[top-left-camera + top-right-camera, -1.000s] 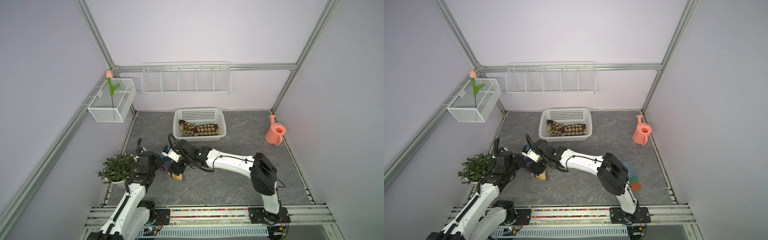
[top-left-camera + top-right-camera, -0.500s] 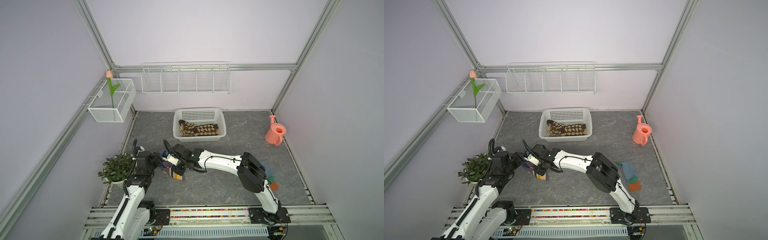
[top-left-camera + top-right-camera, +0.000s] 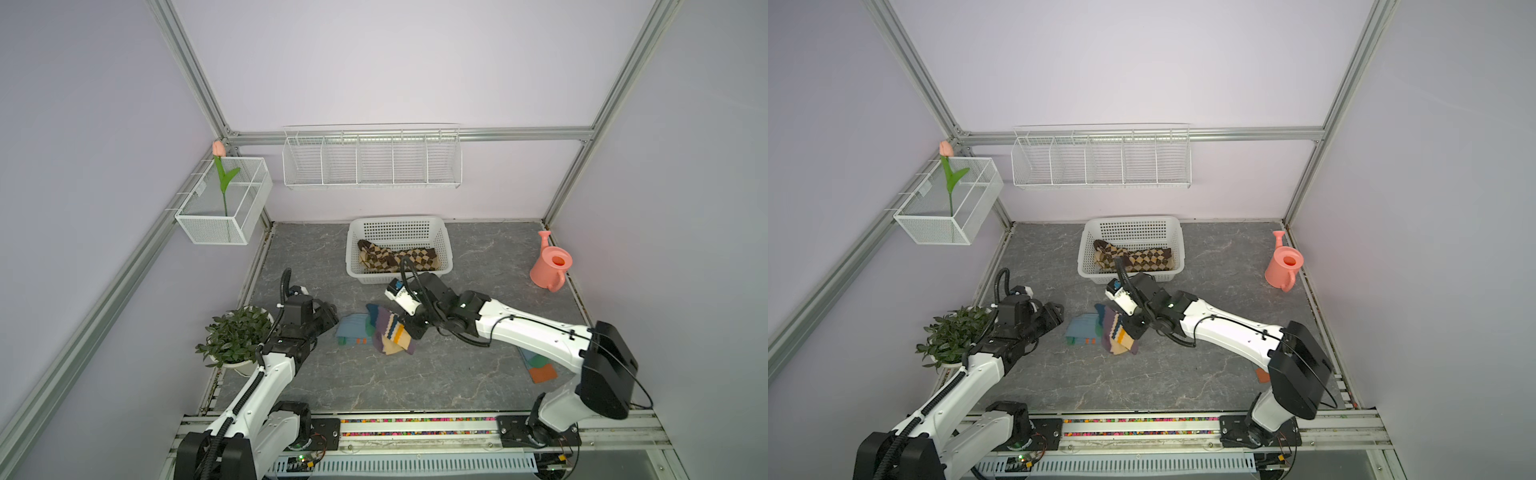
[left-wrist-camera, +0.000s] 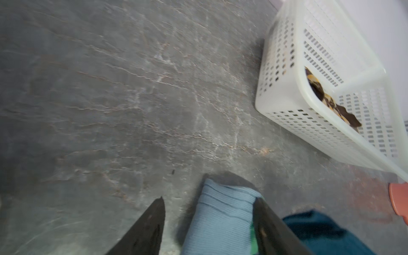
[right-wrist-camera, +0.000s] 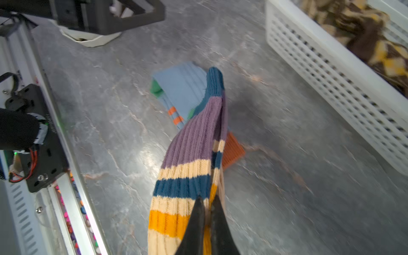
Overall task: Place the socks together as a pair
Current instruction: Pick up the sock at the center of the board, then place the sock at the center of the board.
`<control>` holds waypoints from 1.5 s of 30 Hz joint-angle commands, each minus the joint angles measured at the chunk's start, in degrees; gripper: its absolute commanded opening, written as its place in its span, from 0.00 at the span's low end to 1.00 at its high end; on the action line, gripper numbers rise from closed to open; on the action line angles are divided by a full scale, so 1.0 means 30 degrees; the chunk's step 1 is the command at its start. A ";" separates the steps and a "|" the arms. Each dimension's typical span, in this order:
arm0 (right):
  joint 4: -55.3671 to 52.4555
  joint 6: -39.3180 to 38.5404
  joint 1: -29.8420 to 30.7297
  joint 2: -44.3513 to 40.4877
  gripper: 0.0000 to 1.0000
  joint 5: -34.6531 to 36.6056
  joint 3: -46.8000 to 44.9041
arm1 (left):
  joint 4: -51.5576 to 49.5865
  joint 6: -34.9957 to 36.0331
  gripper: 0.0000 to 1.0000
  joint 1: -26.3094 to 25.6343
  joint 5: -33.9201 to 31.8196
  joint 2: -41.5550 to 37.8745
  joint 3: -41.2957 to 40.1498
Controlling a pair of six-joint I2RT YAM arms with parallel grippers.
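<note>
The right hand (image 3: 415,330) has just pressed together on the striped sock (image 3: 392,332) and is pinching its cream and yellow end, as the right wrist view is showing (image 5: 207,205). Its arm has been pulling back toward the right of the frame since a moment ago, when it was reaching further left. The sock is hanging from the fingers at the centre of both top views, its lower end trailing over the blue sock (image 3: 351,328). I judge this as the striped sock being lifted away for pairing. Whether one layer or two is being pinched, I cannot tell.

The left hand (image 3: 328,316) is slowly closing but still open, left of centre. In the left wrist view its fingers are standing either side of the blue sock's end (image 4: 220,220), and contact is not showing clearly.

A second blue sock (image 3: 540,365) is lying at the lower right of the bench (image 3: 478,374), partly under the right arm and well apart from the first. The argyle socks (image 3: 395,257) are sitting in the basket (image 3: 399,222) at the upper centre. The can (image 3: 550,268) at the right and the plant (image 3: 237,336) at the left are standing clear. The overlap of the two socks is what is likeliest to be getting in the way, since the striped one may be dragging the blue one along.
</note>
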 commanded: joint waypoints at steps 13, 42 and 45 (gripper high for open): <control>-0.4913 0.1357 -0.5055 -0.2337 0.18 0.1297 -0.1648 | 0.0336 0.1429 0.62 -0.4987 0.0101 0.7623 0.4246; -0.4142 0.2999 -0.4537 -0.1084 0.49 0.4352 -0.3716 | -0.1042 0.1637 0.55 -0.7441 -0.0524 1.1481 0.6700; -0.2605 0.2891 -0.4029 -0.1069 0.48 0.2578 -0.3830 | -0.0959 0.1686 0.54 -0.7423 -0.0478 1.1426 0.6645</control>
